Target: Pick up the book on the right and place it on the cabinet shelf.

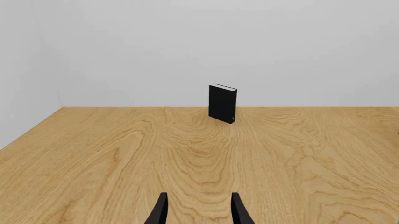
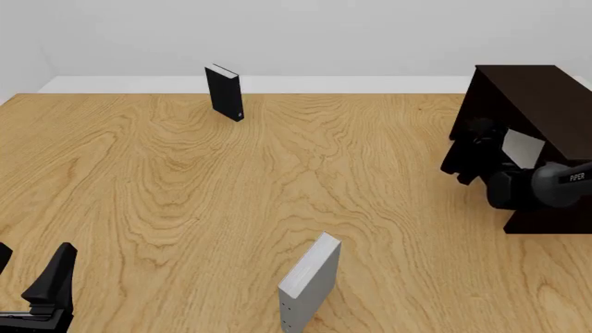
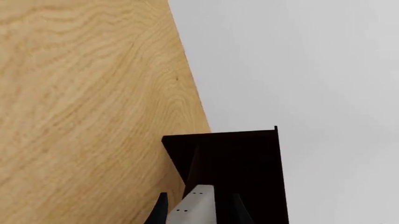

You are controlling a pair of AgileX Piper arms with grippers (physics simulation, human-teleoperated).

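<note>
The book (image 2: pixel 523 148), a light grey slab, hangs tilted at the open side of the cabinet shelf (image 2: pixel 529 90), clear of the table. My right gripper (image 2: pixel 504 154) is shut on it. In the right wrist view the book (image 3: pixel 194 205) sits between the two dark fingers (image 3: pixel 160 211) and points at the dark cabinet shelf (image 3: pixel 249 158) just ahead. How far the book reaches into the shelf I cannot tell. My left gripper (image 2: pixel 35 288) stands open and holds nothing at the near left corner of the table; its fingertips (image 1: pixel 160 210) show spread apart.
A black book (image 2: pixel 224 92) stands upright at the far middle of the table, also the black book (image 1: pixel 223 103) straight ahead of the left gripper. Another grey book (image 2: pixel 310 283) stands upright near the front centre.
</note>
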